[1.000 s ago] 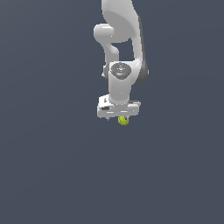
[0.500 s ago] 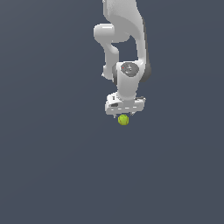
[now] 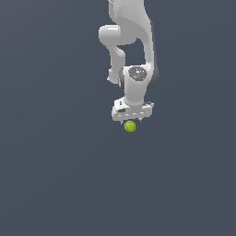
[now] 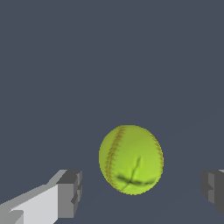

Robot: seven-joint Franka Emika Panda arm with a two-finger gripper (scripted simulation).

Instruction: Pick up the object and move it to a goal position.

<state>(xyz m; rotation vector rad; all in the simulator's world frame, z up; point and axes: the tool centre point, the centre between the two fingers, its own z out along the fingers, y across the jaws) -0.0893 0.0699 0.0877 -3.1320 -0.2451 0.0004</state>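
The object, a small yellow-green ball (image 3: 130, 126) with orange seam lines, lies on the dark grey floor directly under the white gripper (image 3: 132, 119). In the wrist view the ball (image 4: 131, 159) sits between the two grey fingertips (image 4: 70, 192), with a clear gap on each side. The gripper (image 4: 141, 189) is open and wider than the ball. It does not touch the ball. The second fingertip shows only at the edge of the wrist picture.
The white arm (image 3: 131, 41) reaches down from above in the exterior view. A plain dark grey floor (image 3: 55, 175) lies all around.
The hand has turned about its vertical axis and shifted slightly toward the exterior view's right, over the ball. The ball has stayed in place.
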